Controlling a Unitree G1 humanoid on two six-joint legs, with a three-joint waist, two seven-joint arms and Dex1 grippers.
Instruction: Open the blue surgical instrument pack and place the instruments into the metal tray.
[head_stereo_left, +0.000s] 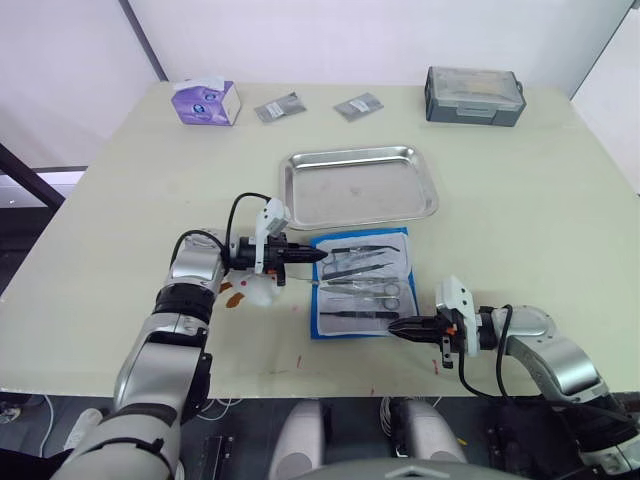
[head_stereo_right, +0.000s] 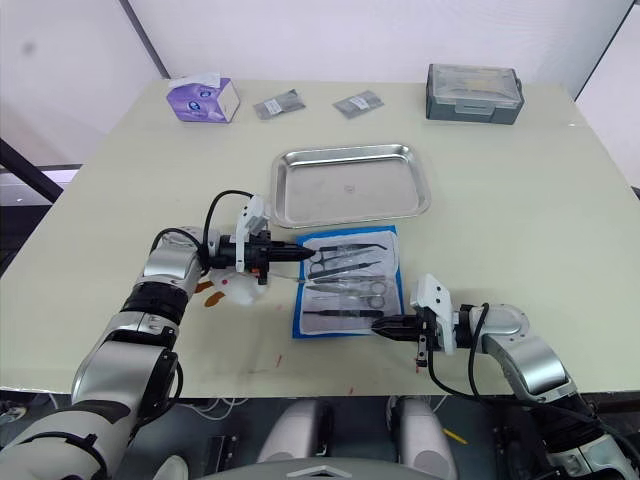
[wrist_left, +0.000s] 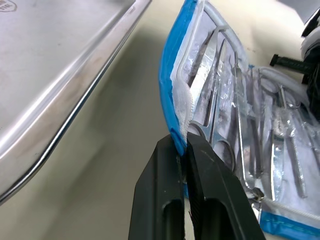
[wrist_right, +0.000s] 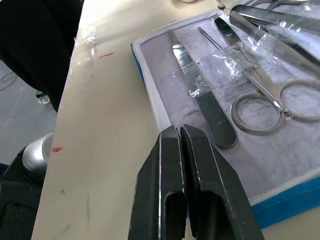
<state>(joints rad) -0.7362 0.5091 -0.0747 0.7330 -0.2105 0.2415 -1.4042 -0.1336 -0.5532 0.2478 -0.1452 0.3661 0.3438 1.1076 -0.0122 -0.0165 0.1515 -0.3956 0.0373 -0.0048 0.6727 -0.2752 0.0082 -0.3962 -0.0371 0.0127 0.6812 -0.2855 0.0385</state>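
Blue surgical instrument pack (head_stereo_left: 361, 284) lies open near table's (head_stereo_left: 120, 200) front edge, just in front of the metal tray (head_stereo_left: 360, 186), instruments (head_stereo_left: 362, 278) still in its pockets. Left gripper (wrist_left: 183, 150) pinches pack's left edge w/ fingers closed on it. Right gripper (wrist_right: 179, 131) fingers pressed together on lining at pack's front right corner.

Head cameras look down over the table (head_stereo_left: 120, 180); wrist cameras sit close over the pack (wrist_right: 280, 205).

Silver arms w/ black cables, black fingers (wrist_left: 165, 200).

Blue surgical instrument pack (head_stereo_left: 360, 285) with pale grey lining, silver instruments (head_stereo_left: 360, 278), shiny steel tray (head_stereo_left: 360, 187), seemingly purple-patterned tissue box (head_stereo_left: 205, 102).
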